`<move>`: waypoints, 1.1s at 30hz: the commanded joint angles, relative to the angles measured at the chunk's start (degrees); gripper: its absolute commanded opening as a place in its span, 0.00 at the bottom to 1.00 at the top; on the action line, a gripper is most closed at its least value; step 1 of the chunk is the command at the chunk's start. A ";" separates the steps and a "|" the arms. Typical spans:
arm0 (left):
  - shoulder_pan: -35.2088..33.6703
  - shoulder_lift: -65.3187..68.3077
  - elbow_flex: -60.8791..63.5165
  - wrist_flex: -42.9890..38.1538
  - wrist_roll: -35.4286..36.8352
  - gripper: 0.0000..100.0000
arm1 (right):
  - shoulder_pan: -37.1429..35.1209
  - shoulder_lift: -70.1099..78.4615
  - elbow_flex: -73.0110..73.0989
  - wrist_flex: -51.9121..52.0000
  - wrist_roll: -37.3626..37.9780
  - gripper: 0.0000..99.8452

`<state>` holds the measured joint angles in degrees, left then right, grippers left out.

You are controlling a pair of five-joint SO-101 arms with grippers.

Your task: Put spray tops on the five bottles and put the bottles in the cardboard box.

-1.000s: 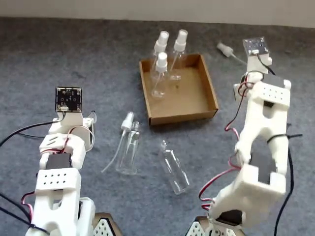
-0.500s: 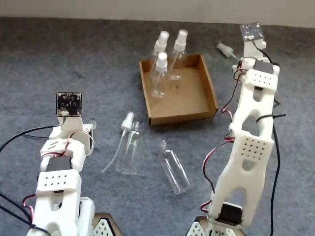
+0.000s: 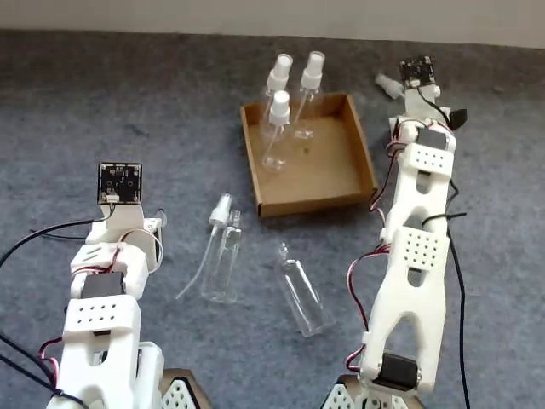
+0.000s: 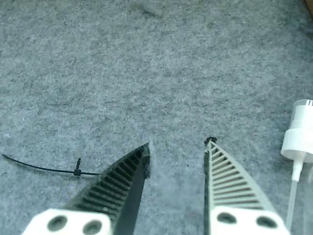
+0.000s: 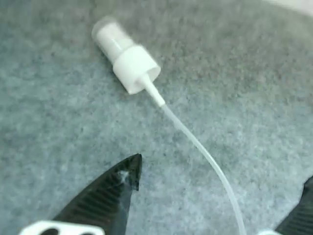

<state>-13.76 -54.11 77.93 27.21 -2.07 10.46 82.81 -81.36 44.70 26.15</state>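
Grey carpet [image 3: 128, 102] covers the table, with the cardboard box [image 3: 366, 162] near its middle. Three capped bottles [image 3: 276, 128] lean together at the box's far left corner, their white tops rising past its rim. On the near side of the box two uncapped bottles lie flat. One uncapped bottle [image 3: 224, 258] lies off the box's near left corner, with a spray top [image 3: 220, 210] and its thin tube lying right alongside. The other uncapped bottle [image 3: 301, 290] lies a little farther out from the box's near wall. A loose spray top [image 5: 126, 55] lies beyond the box's far right corner, its dip tube [image 5: 205, 152] trailing across the carpet. The right arm [image 3: 413, 256] has stretched out since a second ago: then it was folded beside the box's right wall, and now it runs nearly straight past that wall. The right gripper [image 5: 220, 172] hangs above the dip tube with its fingers spread wide, holding nothing. The left arm [image 3: 106, 273] has barely shifted and sits well off the box's near left corner. The left gripper [image 4: 177, 146] is parted over bare carpet.
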 commanded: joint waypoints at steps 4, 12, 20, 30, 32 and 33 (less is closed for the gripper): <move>-0.31 -0.22 -0.40 -1.14 0.44 0.17 | 1.89 2.77 -3.12 -3.38 0.44 0.36; -0.31 -0.22 -0.40 -1.14 0.44 0.17 | 2.59 3.74 -3.12 -3.21 0.44 0.24; -0.31 -0.22 -0.40 -1.14 0.44 0.17 | 3.38 3.82 -2.59 -3.12 0.44 0.24; -0.31 -0.22 -0.40 -1.14 0.44 0.17 | 4.70 3.82 -2.86 3.21 0.44 0.24; -0.31 -0.22 -0.40 -1.14 0.44 0.17 | 4.70 3.82 -2.95 4.44 0.35 0.24; -0.31 -0.13 -0.40 -1.14 0.44 0.17 | 4.70 3.82 -2.68 4.70 0.35 0.24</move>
<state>-13.76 -54.11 77.93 27.21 -2.07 12.31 86.42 -84.62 46.81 26.07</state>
